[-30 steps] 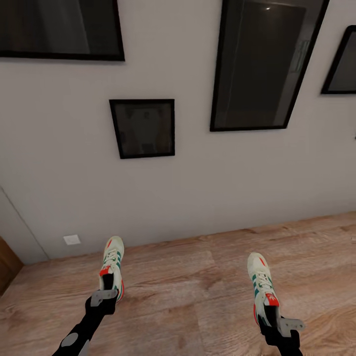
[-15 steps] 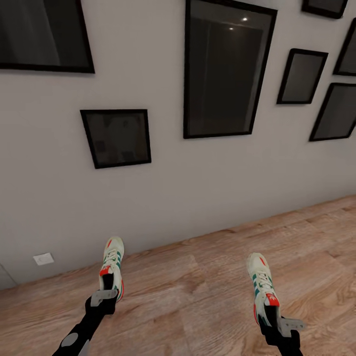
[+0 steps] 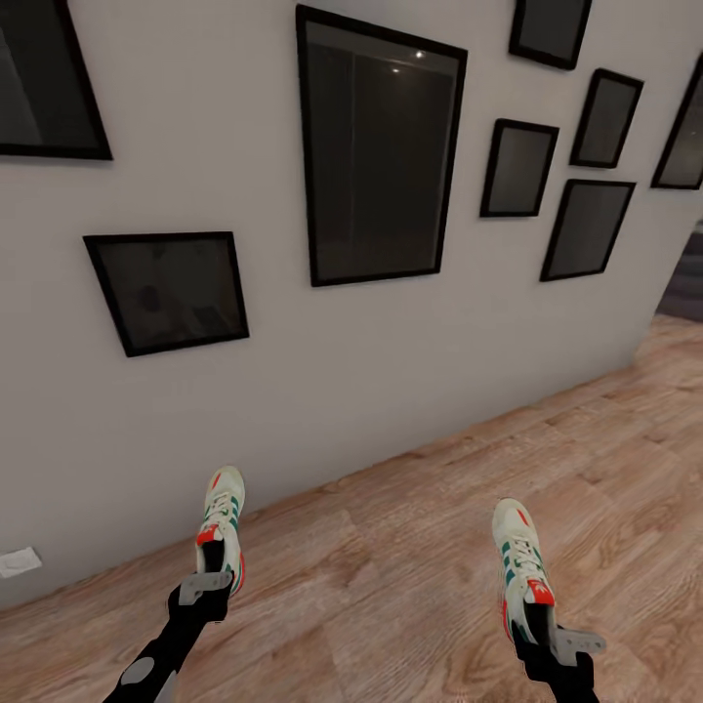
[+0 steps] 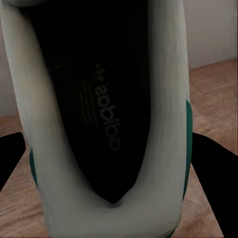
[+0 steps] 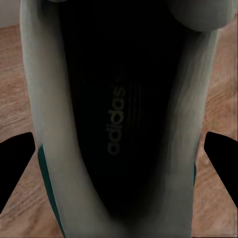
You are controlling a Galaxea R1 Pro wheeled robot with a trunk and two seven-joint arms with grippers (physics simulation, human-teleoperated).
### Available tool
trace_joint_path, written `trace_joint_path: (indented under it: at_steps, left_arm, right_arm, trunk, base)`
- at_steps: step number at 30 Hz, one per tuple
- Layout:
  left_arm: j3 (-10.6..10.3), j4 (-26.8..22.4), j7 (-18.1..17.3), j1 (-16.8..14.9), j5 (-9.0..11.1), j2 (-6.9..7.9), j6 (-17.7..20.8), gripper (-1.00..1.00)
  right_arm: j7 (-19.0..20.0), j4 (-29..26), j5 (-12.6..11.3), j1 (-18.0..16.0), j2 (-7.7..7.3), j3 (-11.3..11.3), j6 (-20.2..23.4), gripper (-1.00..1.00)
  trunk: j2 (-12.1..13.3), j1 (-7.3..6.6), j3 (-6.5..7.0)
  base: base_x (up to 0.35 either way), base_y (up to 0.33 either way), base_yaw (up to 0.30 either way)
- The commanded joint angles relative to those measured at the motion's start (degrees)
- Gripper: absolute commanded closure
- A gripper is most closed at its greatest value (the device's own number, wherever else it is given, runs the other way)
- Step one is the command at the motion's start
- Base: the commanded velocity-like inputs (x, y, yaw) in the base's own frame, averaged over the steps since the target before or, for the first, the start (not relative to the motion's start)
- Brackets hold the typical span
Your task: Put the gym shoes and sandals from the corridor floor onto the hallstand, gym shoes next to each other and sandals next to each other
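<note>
Head view, left to right. A grey-white wall (image 3: 293, 391) fills the far part of the scene and carries black-framed pictures: a large one cut by the upper left edge (image 3: 44, 88), a small one below it (image 3: 168, 291), a tall one near the middle (image 3: 379, 151), and a cluster of smaller frames (image 3: 586, 146) at the upper right. A white wall socket (image 3: 20, 561) sits low at the far left, just above the floor line. The wood-plank floor (image 3: 410, 566) runs across the near part of the scene.

At near left, the left gripper (image 3: 204, 586) is clamped on the heel of the left sneaker (image 3: 222, 517), which is held above the floor with its toe pointing away toward the wall. In the left wrist view the same sneaker (image 4: 163, 99) shows its dark insole with printed lettering, with the dark fingers (image 4: 213, 173) pressed against both of its sides.

At near right, the right gripper (image 3: 557, 640) is closed on the heel of the right sneaker (image 3: 517, 561), likewise held off the floor, toe pointing away. The right wrist view looks into this sneaker (image 5: 39, 99), with dark fingers (image 5: 220, 158) at either side of its heel.

The two sneakers are well apart, one on each side of the view.
</note>
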Motion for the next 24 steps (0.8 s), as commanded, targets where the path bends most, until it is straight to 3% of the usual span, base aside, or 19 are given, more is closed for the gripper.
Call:
trace_joint_path:
  at_steps: [1, 15, 24]
  left_arm:
    - [0.35, 0.01, -0.58, -0.02, 0.11, -0.03, -0.08, 1.0]
    - [0.35, 0.01, -0.58, -0.02, 0.04, -0.03, -0.08, 1.0]
    - [0.35, 0.01, -0.58, -0.02, 0.03, -0.03, -0.08, 1.0]
  right_arm:
    - [0.44, 0.07, -0.44, -0.05, 0.01, -0.18, -0.16, 1.0]
    - [0.44, 0.08, -0.43, -0.05, 0.04, -0.18, -0.16, 1.0]
    - [0.44, 0.08, -0.43, -0.05, 0.06, -0.18, -0.16, 1.0]
  trunk:
    - [-0.02, -0.01, -0.05]
    - [-0.02, -0.01, -0.05]
    - [-0.02, -0.01, -0.05]
  base:
    - [0.0, 0.0, -0.3]
    - [0.0, -0.011, -0.3]
    - [0.002, -0.221, -0.223]
